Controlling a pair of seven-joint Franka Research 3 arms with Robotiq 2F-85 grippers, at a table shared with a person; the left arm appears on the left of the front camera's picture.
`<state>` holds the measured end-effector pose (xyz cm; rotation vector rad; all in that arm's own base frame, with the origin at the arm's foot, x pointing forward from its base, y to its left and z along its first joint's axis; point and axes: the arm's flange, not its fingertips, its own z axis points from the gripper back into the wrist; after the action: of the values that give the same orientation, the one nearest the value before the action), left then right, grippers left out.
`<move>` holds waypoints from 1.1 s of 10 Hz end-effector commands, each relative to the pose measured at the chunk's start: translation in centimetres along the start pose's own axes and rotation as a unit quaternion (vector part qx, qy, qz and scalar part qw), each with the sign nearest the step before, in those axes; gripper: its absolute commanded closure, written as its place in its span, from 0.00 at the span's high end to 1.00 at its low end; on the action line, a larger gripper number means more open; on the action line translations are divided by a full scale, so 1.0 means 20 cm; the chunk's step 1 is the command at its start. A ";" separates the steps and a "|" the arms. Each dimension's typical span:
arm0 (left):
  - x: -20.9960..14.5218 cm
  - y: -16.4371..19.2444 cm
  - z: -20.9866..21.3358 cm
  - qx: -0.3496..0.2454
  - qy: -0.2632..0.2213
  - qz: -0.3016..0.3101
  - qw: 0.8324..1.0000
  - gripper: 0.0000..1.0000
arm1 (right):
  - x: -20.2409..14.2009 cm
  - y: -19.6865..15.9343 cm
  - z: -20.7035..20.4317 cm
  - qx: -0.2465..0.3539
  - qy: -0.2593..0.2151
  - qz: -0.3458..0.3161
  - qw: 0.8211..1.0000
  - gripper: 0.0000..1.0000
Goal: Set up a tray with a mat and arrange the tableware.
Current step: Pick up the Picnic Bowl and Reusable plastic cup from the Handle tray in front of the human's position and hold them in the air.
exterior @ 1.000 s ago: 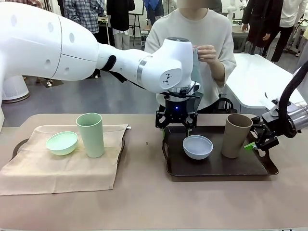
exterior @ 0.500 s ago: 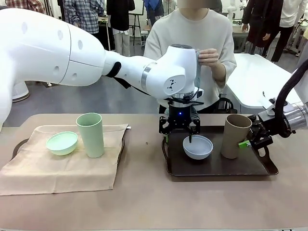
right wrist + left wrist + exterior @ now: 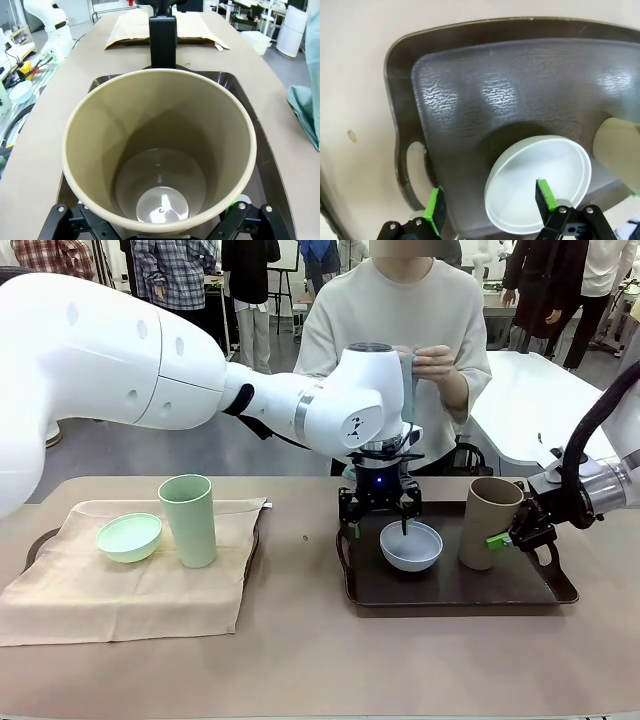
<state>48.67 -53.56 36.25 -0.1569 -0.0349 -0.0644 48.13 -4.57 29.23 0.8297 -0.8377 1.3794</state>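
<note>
A white bowl (image 3: pixel 411 545) and a tall tan-brown cup (image 3: pixel 490 522) stand on a bare dark brown tray (image 3: pixel 450 590). My left gripper (image 3: pixel 378 525) hangs open over the bowl's left rim, with one finger inside the bowl and the other outside. The left wrist view shows that rim of the white bowl (image 3: pixel 540 185) between the pads of the left gripper (image 3: pixel 490 205). My right gripper (image 3: pixel 505 537) is open, with its fingers either side of the cup's lower half. The tan-brown cup (image 3: pixel 160 150) stands upright and empty. A pale green bowl (image 3: pixel 129 536) and a pale green cup (image 3: pixel 188 520) rest on a beige mat (image 3: pixel 120 590).
Across the table, the person's hands (image 3: pixel 432 350) hold up a teal cloth (image 3: pixel 406 390), which hangs just behind my left wrist. The beige mat covers a second dark tray (image 3: pixel 36 543) at the left. Bare tabletop (image 3: pixel 300 660) lies between and in front of the trays.
My left gripper has dropped and shifted right onto the white bowl's rim. My right gripper has slid left until its fingers flank the tan-brown cup.
</note>
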 end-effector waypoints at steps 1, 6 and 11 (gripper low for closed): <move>0.03 0.00 -0.02 -0.022 0.003 0.006 1.000 0.93 | -0.01 0.02 -0.05 -0.008 -0.015 0.015 1.000 1.00; 0.03 -0.01 -0.05 -0.013 0.013 0.008 1.000 0.00 | -0.02 0.01 -0.05 -0.009 -0.019 0.020 1.000 0.00; 0.03 -0.01 -0.04 -0.008 0.018 0.011 1.000 0.00 | -0.02 0.01 -0.05 -0.012 -0.018 0.018 1.000 0.25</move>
<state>49.14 -53.84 35.16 -0.1768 -0.0119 -0.0454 48.15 -4.25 29.14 0.8318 -0.8471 1.3958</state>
